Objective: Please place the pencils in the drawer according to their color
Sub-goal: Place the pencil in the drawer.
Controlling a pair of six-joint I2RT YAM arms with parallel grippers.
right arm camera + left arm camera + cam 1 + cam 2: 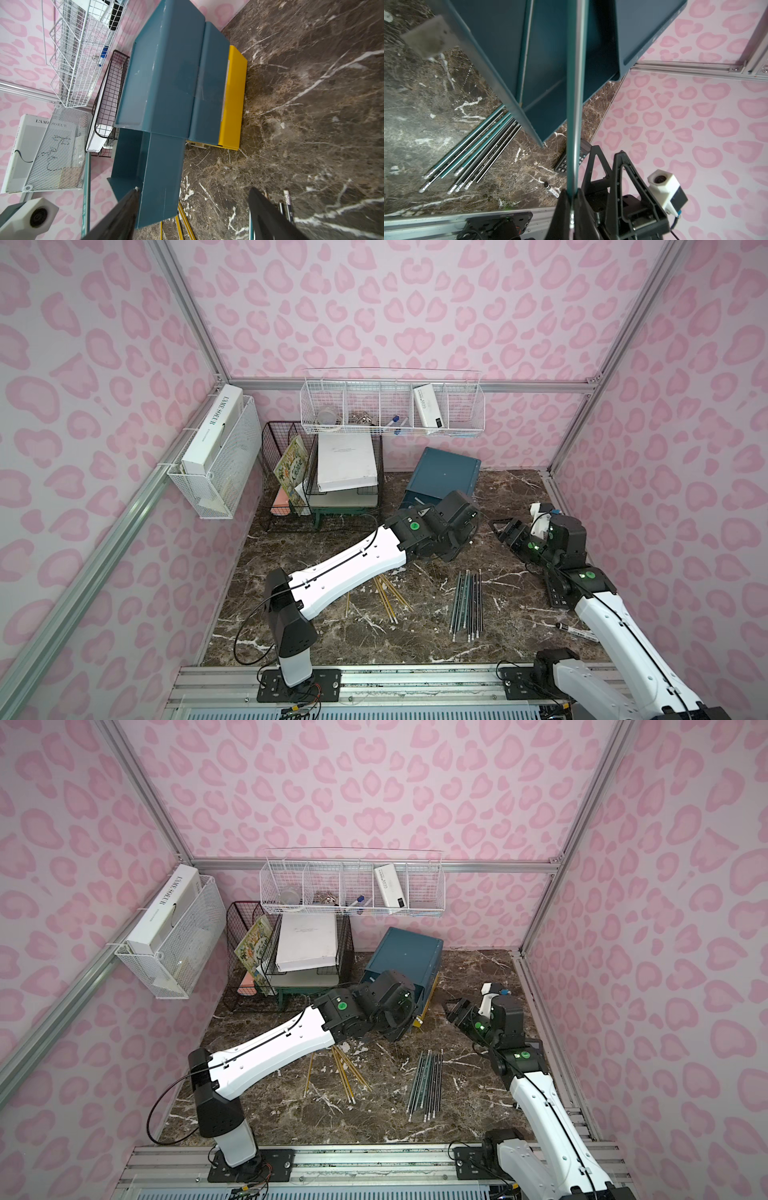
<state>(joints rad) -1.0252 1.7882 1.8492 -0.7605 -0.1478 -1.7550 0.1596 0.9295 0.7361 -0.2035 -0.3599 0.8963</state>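
Left pincer (572, 209): was pressed together on a teal pencil (574, 93), which crossed the pulled-out top drawer (548, 87).
Right pincer (607, 153): was spread, holding nothing, near the cabinet (444, 472).
Yellow pencils (388, 597): lay scattered on the surface (519, 497).
Teal and black pencils (467, 601): lay side by side, just beside the yellow ones.

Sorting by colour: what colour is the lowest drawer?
The lowest drawer is yellow; clearest in right wrist view.

Dark marble tabletop (332, 639) — yellow pencils (390, 597) at its middle, teal and black pencils (467, 601) just right, drawer cabinet (444, 470) far, marker (577, 630) near right.
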